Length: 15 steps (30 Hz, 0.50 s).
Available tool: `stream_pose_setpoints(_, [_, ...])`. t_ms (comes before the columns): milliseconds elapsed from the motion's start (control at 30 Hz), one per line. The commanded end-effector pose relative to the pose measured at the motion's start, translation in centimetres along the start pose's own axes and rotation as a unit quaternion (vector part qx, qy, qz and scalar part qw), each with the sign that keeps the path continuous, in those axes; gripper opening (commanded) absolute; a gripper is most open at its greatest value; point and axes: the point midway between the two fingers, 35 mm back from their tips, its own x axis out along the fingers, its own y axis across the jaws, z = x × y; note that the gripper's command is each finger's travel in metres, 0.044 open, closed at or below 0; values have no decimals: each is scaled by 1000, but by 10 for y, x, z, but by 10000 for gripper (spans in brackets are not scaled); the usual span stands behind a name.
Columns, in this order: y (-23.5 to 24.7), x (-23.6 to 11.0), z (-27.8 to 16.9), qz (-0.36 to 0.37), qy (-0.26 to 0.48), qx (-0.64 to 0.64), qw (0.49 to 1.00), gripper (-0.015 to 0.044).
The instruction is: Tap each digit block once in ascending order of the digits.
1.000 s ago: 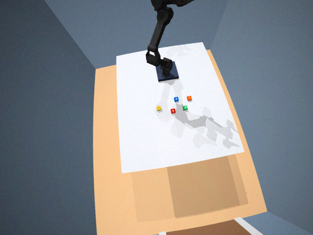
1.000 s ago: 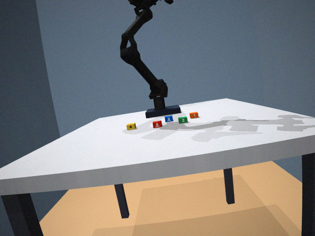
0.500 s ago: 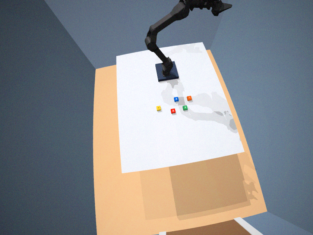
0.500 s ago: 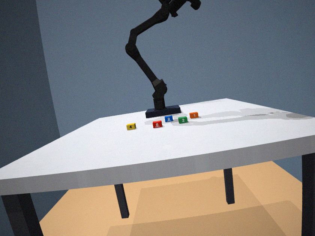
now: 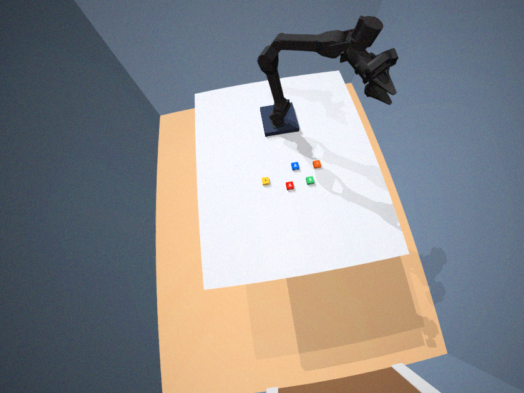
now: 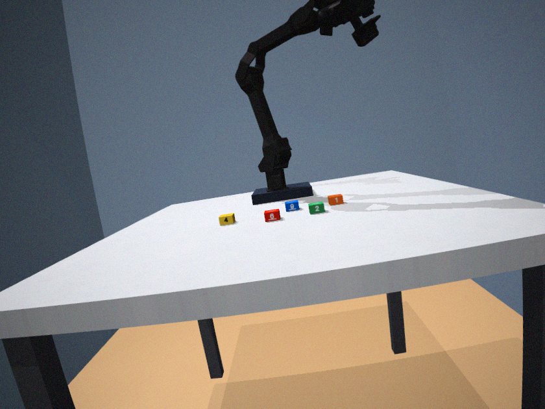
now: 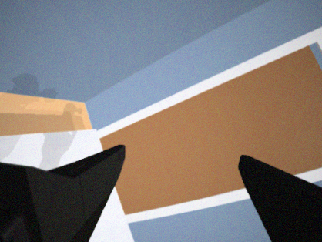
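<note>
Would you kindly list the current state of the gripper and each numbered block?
gripper: open, empty, high above the table
orange block 1: resting flat, untouched
green block 2: resting flat
yellow block 4: resting flat
red block: resting flat
blue block: resting flat

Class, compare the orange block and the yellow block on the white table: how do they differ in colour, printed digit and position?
The orange block is orange with a white 1; the yellow block is yellow with a dark 4. In the exterior view the orange block ends the row at the right, beside the green block; the yellow block sits apart at the left end. Both look alike in size and rest flat on the table, untouched.
</note>
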Motion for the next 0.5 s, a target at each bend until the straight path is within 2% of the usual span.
stream_pose_setpoints(0, [9, 40, -63, 39, 93, 11, 995, 400])
stream_pose_setpoints(233, [20, 73, -176, 100, 245, 64, 962, 400])
stream_pose_setpoints(467, [31, 65, -294, 152, 394, 164, 891, 400])
